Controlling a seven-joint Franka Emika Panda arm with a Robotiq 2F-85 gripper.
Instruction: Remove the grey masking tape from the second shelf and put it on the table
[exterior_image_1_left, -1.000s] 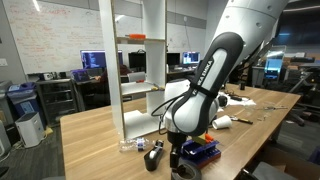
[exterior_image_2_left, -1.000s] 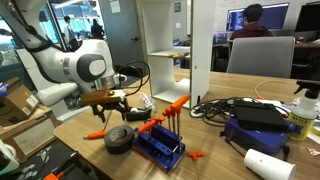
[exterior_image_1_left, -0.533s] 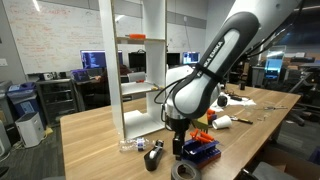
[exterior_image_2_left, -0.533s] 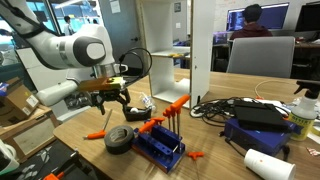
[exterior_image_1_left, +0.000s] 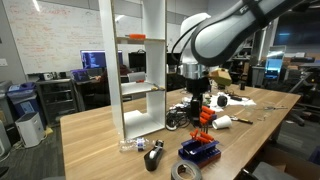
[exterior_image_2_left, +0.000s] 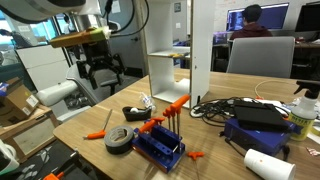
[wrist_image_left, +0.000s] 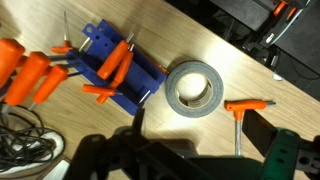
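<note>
The grey masking tape (exterior_image_2_left: 118, 140) (a flat ring) lay on the table (exterior_image_2_left: 95, 118), at 6 o'clock from your gripper (exterior_image_2_left: 103, 76), fingers spread wide.

light: bright, even indoor | shadows: soft | wrist foreground: blurred

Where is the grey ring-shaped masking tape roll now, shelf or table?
On the table: the grey tape roll lies flat on the wood-grain top beside the blue tray, free of the gripper.

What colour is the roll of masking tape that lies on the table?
Grey; the wrist view shows the masking tape best.
</note>
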